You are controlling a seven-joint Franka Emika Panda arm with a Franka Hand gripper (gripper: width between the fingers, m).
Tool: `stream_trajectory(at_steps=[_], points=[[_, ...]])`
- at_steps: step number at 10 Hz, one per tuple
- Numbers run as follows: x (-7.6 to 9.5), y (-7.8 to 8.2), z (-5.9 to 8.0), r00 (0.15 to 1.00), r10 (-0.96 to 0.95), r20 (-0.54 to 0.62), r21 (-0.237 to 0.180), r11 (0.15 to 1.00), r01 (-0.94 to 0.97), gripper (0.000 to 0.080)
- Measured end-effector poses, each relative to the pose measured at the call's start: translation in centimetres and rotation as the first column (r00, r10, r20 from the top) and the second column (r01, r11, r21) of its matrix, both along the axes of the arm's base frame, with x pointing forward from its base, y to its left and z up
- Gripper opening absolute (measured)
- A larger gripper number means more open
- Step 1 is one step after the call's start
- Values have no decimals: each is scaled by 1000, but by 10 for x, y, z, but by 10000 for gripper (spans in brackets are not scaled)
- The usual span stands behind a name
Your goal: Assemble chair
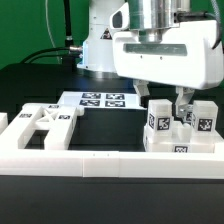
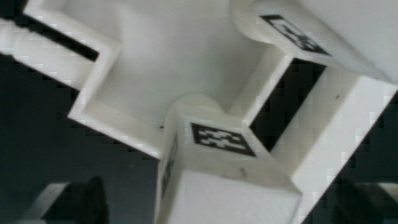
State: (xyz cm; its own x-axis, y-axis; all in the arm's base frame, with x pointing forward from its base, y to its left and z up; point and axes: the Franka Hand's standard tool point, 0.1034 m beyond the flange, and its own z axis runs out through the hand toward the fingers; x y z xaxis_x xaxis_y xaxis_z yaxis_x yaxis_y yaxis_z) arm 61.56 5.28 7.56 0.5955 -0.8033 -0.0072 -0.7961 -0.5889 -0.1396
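The gripper (image 1: pixel 167 106) hangs wide. Its fingers (image 2: pixel 75 197) stand on either side of a tagged post (image 2: pixel 228 150), apart from it. In the exterior view the chair parts (image 1: pixel 185 130) cluster at four o'clock, with a frame (image 1: pixel 45 122) at nine and the marker board (image 1: pixel 105 100) near centre, toward twelve.

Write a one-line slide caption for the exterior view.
Panda gripper hangs over tagged white chair parts at the exterior view's right; a white frame piece lies at the left, the marker board behind.
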Motion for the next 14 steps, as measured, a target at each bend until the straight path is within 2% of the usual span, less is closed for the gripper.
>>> stream_trajectory(at_steps=[2,3,4,6,10,12,13,14], points=[[0,0,0,992,123,9,-14,992,-123,648],[-1,0,0,971,237,10,-35,971,-237,649],[-1,0,-1,929,370,1,-62,927,-370,649],[-2,-1,-4,860,510,-1,-78,857,-509,649],[-2,0,-4,595,803,-21,-129,588,-799,649],[-2,-2,-4,540,841,-27,-136,532,-836,649],[-2,-2,-4,544,838,-27,-136,536,-833,524],[-2,-3,-4,545,838,-27,-136,537,-833,361]])
